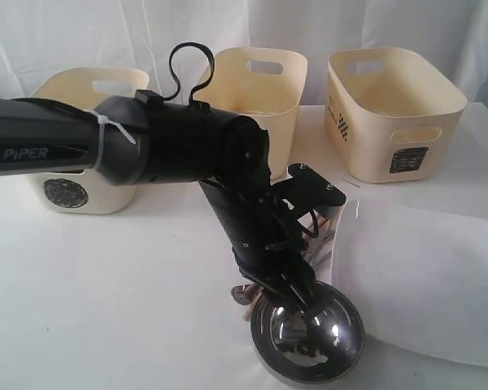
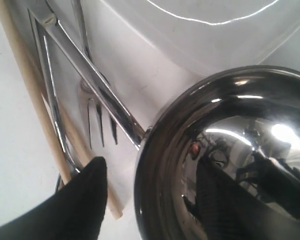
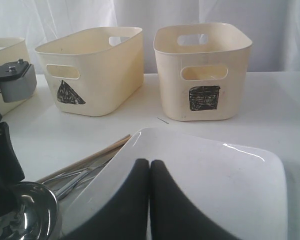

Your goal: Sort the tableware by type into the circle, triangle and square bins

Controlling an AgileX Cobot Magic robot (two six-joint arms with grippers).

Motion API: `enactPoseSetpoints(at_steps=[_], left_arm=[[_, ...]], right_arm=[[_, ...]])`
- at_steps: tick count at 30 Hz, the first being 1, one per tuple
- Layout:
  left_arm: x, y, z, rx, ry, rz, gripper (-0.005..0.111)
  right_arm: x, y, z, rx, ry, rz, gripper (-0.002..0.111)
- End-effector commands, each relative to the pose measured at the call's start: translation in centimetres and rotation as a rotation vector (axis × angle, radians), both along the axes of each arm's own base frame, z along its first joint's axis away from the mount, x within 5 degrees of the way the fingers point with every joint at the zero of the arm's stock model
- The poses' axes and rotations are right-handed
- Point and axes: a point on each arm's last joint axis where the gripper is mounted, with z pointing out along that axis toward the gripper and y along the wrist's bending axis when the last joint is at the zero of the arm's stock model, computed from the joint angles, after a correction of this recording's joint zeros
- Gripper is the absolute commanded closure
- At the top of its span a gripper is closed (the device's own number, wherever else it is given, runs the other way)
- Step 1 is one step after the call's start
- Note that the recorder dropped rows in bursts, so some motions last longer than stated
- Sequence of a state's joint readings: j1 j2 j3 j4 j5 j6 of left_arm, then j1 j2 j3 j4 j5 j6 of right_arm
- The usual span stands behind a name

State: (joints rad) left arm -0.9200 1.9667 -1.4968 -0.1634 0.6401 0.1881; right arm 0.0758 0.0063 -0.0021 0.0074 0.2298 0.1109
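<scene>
The steel bowl [image 1: 309, 333] [image 2: 225, 150] [image 3: 20, 210] sits near the front edge, beside the large white plate [image 1: 423, 276] [image 3: 210, 180]. My left gripper [image 1: 297, 288] [image 2: 150, 165] is open and straddles the bowl's rim, one finger inside and one outside, with a gap showing at the outer finger. Wooden chopsticks [image 2: 30, 90] [image 3: 90, 155], a fork [image 2: 97, 115] and other metal utensils [image 2: 90, 75] lie beside the bowl. My right gripper [image 3: 150, 167] is shut and empty, held well above the table. No mugs or small white bowl are in view.
Three cream bins stand at the back: circle-marked [image 1: 81, 175] on the left, triangle-marked [image 1: 260, 89] [image 3: 90, 70] in the middle, square-marked [image 1: 390, 114] [image 3: 202, 70] on the right. The left arm [image 1: 146, 146] reaches across the middle in front of them.
</scene>
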Motion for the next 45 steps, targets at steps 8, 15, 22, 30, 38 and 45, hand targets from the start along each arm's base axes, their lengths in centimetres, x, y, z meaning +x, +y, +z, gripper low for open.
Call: enactPoseSetpoints(at_steps=[8, 15, 22, 30, 38, 45], left_arm=[[-0.1, -0.1, -0.2, 0.002, 0.006, -0.017, 0.049], [0.1, -0.1, -1.1, 0.019, 0.015, -0.019, 0.049], [0.1, -0.2, -1.2, 0.022, 0.018, -0.019, 0.049], [0.1, -0.1, -1.2, 0.024, 0.02, -0.018, 0.061], [-0.2, 0.2, -1.2, 0.055, 0.045, -0.039, 0.107], [-0.7, 0.8, 1.8, 0.015, 0.008, -0.047, 0.107]], right_arm=[[0.0, 0.0, 0.0, 0.0, -0.013, -0.006, 0.108], [0.0, 0.0, 0.0, 0.0, -0.011, -0.006, 0.108], [0.0, 0.0, 0.0, -0.002, -0.012, -0.007, 0.108], [0.0, -0.1, 0.0, -0.007, -0.014, -0.007, 0.108], [0.0, -0.1, 0.0, -0.007, -0.014, -0.007, 0.108], [0.0, 0.0, 0.0, 0.0, -0.013, -0.006, 0.108]])
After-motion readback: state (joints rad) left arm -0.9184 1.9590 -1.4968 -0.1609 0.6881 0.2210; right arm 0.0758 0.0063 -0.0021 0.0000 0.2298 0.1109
